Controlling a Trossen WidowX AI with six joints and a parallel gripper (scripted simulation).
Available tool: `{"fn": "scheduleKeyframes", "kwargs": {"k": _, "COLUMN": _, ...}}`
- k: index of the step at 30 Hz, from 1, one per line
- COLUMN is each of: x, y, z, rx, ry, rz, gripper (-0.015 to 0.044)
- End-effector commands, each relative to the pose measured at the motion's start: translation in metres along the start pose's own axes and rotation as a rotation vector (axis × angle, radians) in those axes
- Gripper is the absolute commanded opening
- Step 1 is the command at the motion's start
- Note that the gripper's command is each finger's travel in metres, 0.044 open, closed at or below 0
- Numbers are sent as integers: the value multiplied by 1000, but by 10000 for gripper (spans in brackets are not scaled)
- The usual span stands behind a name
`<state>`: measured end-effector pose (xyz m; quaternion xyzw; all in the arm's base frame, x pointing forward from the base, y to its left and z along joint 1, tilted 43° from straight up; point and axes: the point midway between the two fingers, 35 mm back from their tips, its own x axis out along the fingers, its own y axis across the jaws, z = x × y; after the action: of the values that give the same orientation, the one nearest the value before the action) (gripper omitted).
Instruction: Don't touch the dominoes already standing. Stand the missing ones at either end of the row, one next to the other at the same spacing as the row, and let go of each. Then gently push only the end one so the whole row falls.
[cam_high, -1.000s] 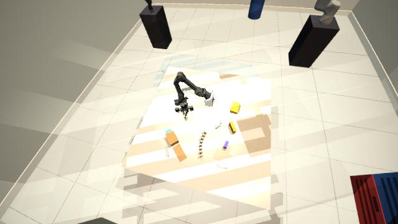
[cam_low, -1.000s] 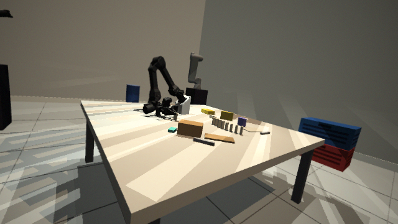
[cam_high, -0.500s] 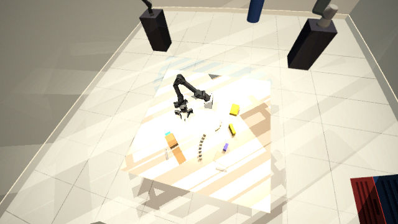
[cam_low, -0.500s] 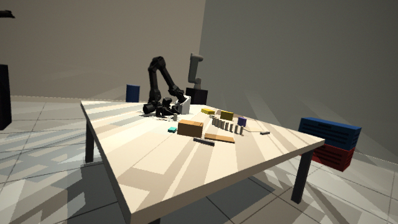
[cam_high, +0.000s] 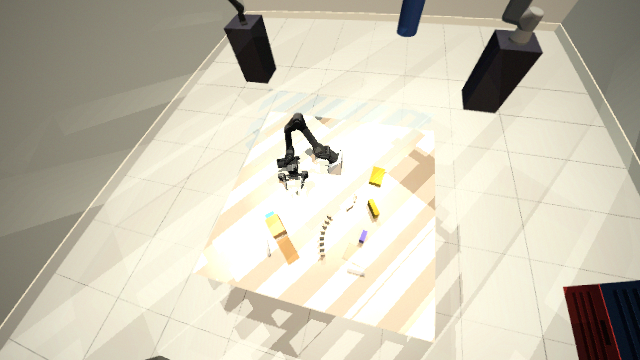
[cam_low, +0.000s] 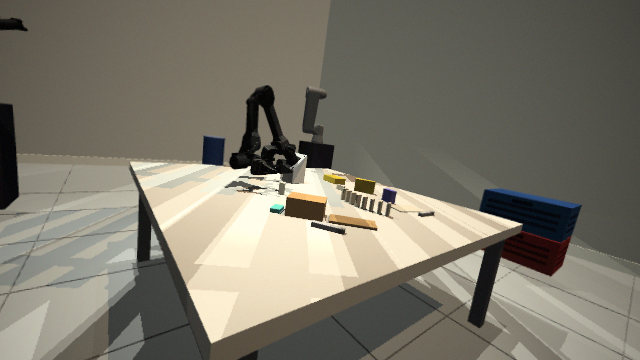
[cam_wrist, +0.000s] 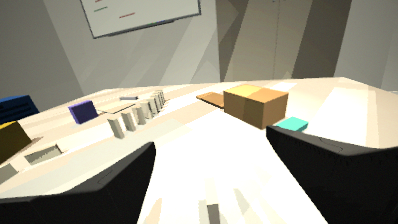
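Note:
A curved row of several pale dominoes (cam_high: 322, 244) (cam_low: 371, 204) (cam_wrist: 116, 127) stands on the table. My gripper (cam_high: 296, 189) (cam_wrist: 210, 138) is open, low over the table and well away from the row. A single domino (cam_low: 282, 189) (cam_wrist: 213, 211) stands upright below the gripper; in the wrist view it shows at the bottom edge, between the open fingers and not held. Two pale flat pieces lie on the table near the row's arm-side end; one piece (cam_wrist: 44, 154) is fully in the wrist view, the other is cut by its left edge.
An orange box (cam_high: 276, 226) (cam_low: 306, 206) (cam_wrist: 255, 106) has a teal block (cam_low: 277, 208) (cam_wrist: 292, 125) and a flat orange board (cam_high: 287, 249) (cam_low: 352, 221) beside it. A purple block (cam_high: 363, 236) (cam_wrist: 83, 111) and yellow blocks (cam_high: 377, 176) (cam_low: 365, 186) are across the row.

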<state>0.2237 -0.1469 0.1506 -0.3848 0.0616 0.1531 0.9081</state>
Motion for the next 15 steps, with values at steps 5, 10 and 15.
{"fn": "scheduleKeyframes", "kwargs": {"k": 5, "x": 18, "y": -3, "z": 13, "rx": 100, "ry": 10, "rz": 63, "gripper": 440}}
{"fn": "scheduleKeyframes", "kwargs": {"k": 10, "x": 39, "y": 2, "z": 13, "rx": 329, "ry": 137, "rz": 144, "gripper": 440}}
{"fn": "scheduleKeyframes", "kwargs": {"k": 15, "x": 68, "y": 15, "z": 20, "rx": 685, "ry": 413, "rz": 197, "gripper": 440}}
